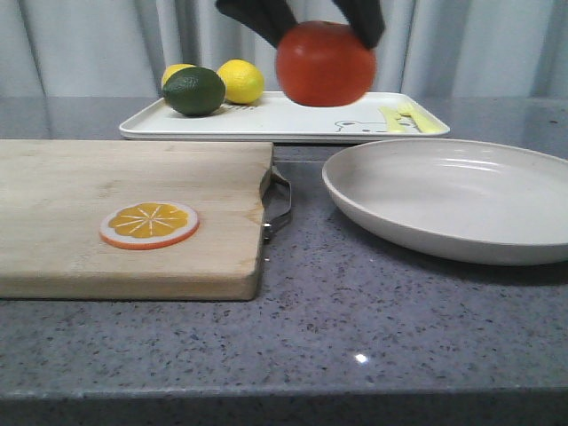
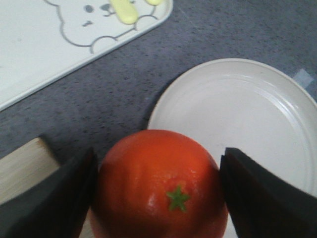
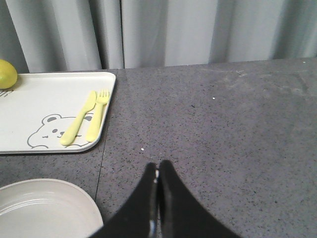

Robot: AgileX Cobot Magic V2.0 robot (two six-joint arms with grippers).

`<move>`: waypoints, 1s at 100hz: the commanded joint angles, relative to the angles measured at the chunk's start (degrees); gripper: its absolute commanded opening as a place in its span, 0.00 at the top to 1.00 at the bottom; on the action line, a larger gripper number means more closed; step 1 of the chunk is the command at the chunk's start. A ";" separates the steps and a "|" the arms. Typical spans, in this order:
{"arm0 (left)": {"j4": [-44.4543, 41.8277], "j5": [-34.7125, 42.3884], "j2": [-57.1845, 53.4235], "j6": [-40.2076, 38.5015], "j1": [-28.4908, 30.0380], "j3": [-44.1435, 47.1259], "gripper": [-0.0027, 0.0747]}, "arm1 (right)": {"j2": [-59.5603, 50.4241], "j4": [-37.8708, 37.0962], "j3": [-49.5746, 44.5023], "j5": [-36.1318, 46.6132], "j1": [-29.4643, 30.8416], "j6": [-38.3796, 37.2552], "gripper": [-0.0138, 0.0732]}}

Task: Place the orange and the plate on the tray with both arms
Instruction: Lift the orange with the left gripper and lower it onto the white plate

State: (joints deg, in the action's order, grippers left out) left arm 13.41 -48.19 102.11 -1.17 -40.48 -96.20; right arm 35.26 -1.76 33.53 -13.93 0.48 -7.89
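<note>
Left gripper holds the orange aloft, jaws spread to the fruit's full width with a dark finger pressed against each flank; the green calyx star faces the left wrist camera. From the front the fruit hangs over the near edge of the tray; the left wrist view shows grey counter and plate beneath it, so whether it is truly over the tray yet I cannot tell. Judgement: the orange looks firm, smooth and glossy, moderately weighty for its size; a round skin like that could slip or roll, so the grip across the widest part seems sound, and it will want lowering onto a flat bare patch before release. Tray sits far centre, carrying two lemons and a lime at its left end, bear drawing and yellow cutlery toward the right. Plate lies on the counter near right, just in front of the tray, empty. Judgement: it appears rigid, wide, shallow and probably brittle; the raised rim is the only purchase, best pinched at the edge nearest the right arm and lifted level. Right gripper hovers over bare counter right of the plate, jaws closed together, holding nothing. Cutting board with an orange slice on it lies near left.
</note>
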 commanded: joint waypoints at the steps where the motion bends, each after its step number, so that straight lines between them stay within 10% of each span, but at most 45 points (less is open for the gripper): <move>1: 1.27 2.97 -0.78 0.26 -2.82 -3.16 0.56 | 0.42 -0.31 2.08 4.30 0.25 0.48 0.92; 100: 3.11 6.76 10.37 0.26 -9.16 -8.85 0.47 | 0.42 -0.31 2.08 1.33 0.25 0.48 0.92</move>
State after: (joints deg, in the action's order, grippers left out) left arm 15.29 -44.97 115.58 -1.02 -49.21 -103.14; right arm 35.26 -1.76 33.53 -16.78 0.48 -7.89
